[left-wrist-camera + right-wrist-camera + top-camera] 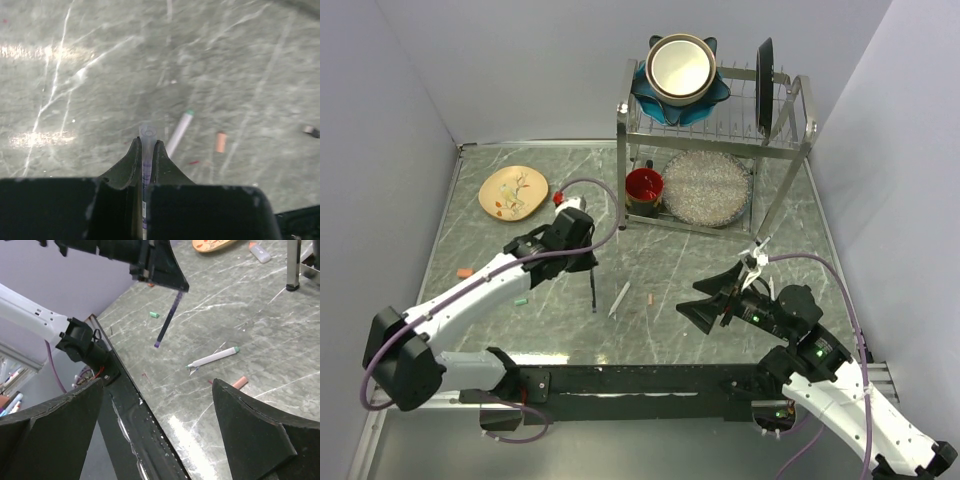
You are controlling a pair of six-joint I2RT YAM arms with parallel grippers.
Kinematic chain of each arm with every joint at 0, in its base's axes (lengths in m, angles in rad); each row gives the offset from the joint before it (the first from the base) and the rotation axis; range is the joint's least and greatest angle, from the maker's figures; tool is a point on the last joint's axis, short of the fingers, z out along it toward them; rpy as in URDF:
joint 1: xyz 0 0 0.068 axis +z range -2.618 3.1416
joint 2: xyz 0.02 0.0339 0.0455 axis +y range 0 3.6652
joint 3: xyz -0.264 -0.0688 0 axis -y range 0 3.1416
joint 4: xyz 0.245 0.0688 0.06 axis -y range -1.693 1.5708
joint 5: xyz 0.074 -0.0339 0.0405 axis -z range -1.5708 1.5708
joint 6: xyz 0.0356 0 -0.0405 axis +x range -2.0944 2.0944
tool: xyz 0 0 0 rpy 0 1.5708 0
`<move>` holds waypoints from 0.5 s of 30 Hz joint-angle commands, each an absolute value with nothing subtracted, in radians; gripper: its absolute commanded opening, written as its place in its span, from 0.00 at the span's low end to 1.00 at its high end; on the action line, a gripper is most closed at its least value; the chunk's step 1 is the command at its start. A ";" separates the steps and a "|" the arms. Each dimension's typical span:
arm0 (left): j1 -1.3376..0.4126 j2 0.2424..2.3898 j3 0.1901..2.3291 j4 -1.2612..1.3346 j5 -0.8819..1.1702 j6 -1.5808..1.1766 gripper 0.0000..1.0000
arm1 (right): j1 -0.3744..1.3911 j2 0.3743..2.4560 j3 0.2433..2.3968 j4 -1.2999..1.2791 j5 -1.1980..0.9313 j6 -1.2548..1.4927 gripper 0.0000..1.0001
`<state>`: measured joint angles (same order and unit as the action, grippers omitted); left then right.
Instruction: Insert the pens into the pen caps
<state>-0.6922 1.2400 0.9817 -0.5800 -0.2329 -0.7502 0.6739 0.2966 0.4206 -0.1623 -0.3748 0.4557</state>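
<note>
Our left gripper (pixel 146 146) is clamped tight on the dark pen (pixel 167 320). The pen hangs below the fingertips, tilted, with its lower end clear of the table (pixel 680 255). Our right gripper (pixel 157 384) has its jaws wide apart with nothing between them. Just ahead of it lie the white pen (pixel 212 358) and, nearer to it, an orange cap (pixel 239 383), close together but not touching. A teal cap (pixel 154 314) lies beyond the hanging pen, beside the left arm, and a second orange cap (pixel 465 272) sits further out on that side.

We see three main risks:
- The dark pen is pinched by narrow fingertips with most of its length hanging free. We judge that any sideways push against a cap could swing it or slide it up through the grip.
- The caps are tiny and lie on their sides. Our wide right pads could flick the orange cap away or roll the white pen as they close.
- The two grippers are working close together and could knock each other.

We cannot tell which cap fits the dark pen.

Beyond both grippers stands the dish rack (pixel 790 140). Its top shelf holds a cream bowl (pixel 678 66) nested in a blue bowl (pixel 650 105) and a dark plate (pixel 765 70) on edge. A red cup (pixel 644 186) and a speckled plate (pixel 706 187) sit below. A cream plate (pixel 513 191) lies beyond the left gripper. We see no pens or caps in any of these.
</note>
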 commanded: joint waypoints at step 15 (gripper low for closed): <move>-0.604 1.465 0.881 -0.508 -0.150 -0.759 0.34 | 0.667 0.276 0.460 -0.210 -0.318 0.462 0.96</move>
